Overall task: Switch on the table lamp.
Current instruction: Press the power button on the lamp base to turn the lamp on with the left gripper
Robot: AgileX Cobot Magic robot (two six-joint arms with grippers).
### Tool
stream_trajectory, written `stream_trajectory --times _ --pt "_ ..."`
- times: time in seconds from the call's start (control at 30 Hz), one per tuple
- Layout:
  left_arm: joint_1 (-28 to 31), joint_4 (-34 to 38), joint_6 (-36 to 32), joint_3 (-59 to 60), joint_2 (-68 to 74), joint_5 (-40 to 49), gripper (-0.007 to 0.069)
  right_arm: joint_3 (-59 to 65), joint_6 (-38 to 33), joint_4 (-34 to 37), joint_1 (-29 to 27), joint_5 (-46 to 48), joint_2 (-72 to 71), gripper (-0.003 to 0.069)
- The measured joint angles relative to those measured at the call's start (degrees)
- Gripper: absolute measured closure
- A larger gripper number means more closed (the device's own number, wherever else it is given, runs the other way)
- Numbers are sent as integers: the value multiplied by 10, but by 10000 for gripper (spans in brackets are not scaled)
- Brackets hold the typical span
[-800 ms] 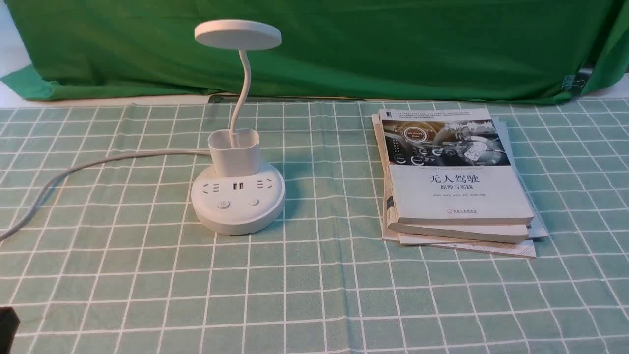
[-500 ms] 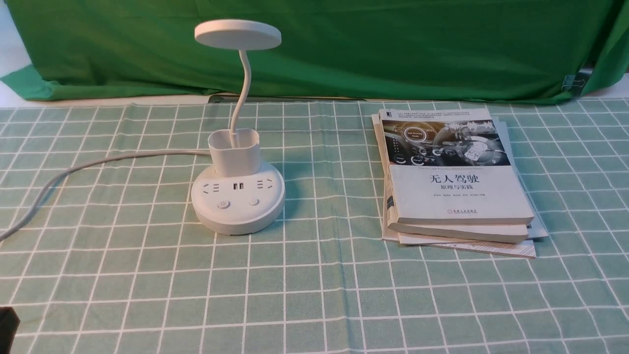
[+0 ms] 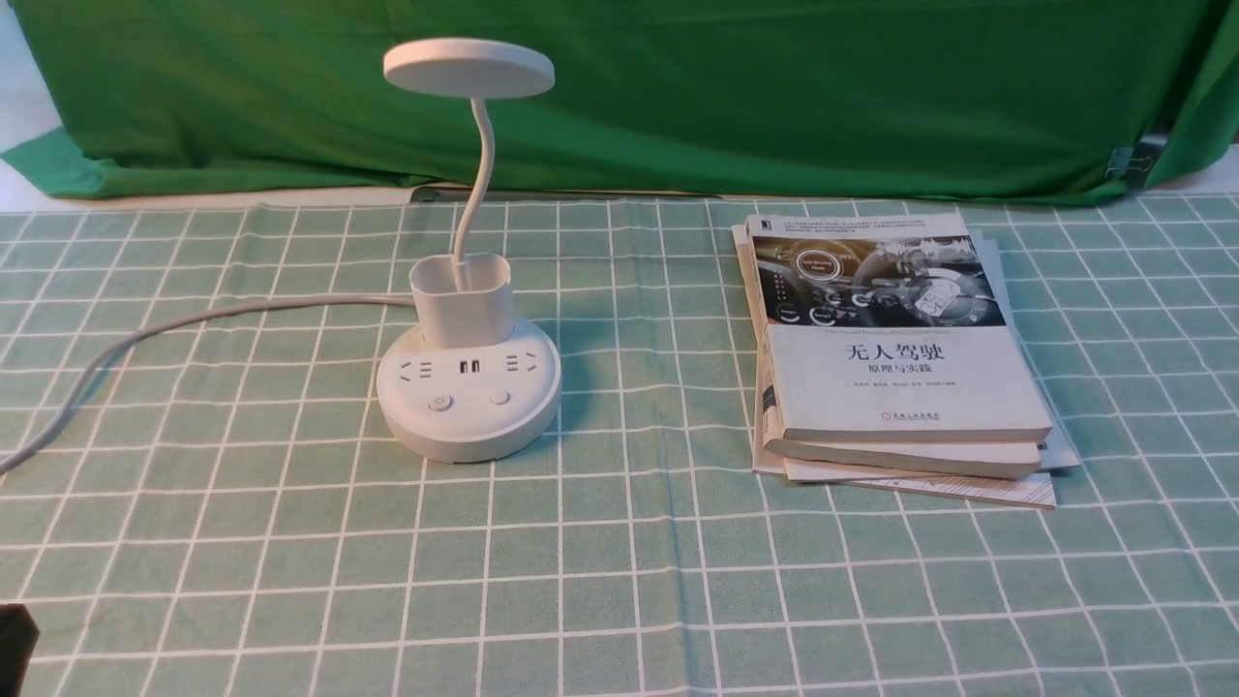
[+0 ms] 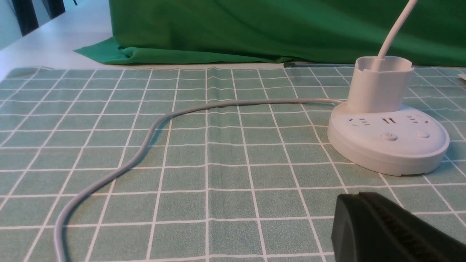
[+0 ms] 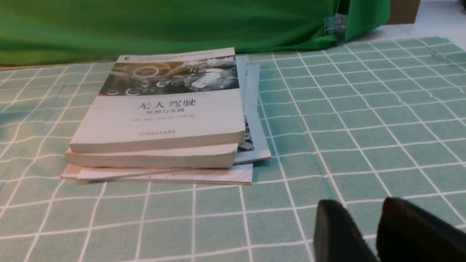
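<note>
My left fingers (image 4: 393, 233) show as one dark mass at the lower right of the left wrist view, so I cannot tell if they are parted. My right fingers (image 5: 338, 233) stand slightly apart, holding nothing. The lamp (image 3: 468, 387) stands left of centre on the desk (image 3: 619, 600). I'd press its power button (image 3: 440, 402) straight down with one tip, missing the sockets. The cord (image 3: 194, 324) trails off left; the books (image 3: 891, 368) lie well right, out of the way.
</note>
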State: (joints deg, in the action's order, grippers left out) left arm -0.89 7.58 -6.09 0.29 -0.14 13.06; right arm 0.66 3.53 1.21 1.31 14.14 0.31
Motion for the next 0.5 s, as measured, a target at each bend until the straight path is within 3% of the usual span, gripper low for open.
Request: stream_trajectory --times 0.37,0.5 --pt "0 0 -8 0 0 -3 622 0 0 0 0 0 0 418" --pt "0 0 -12 0 0 -42 622 0 0 0 0 0 0 418"
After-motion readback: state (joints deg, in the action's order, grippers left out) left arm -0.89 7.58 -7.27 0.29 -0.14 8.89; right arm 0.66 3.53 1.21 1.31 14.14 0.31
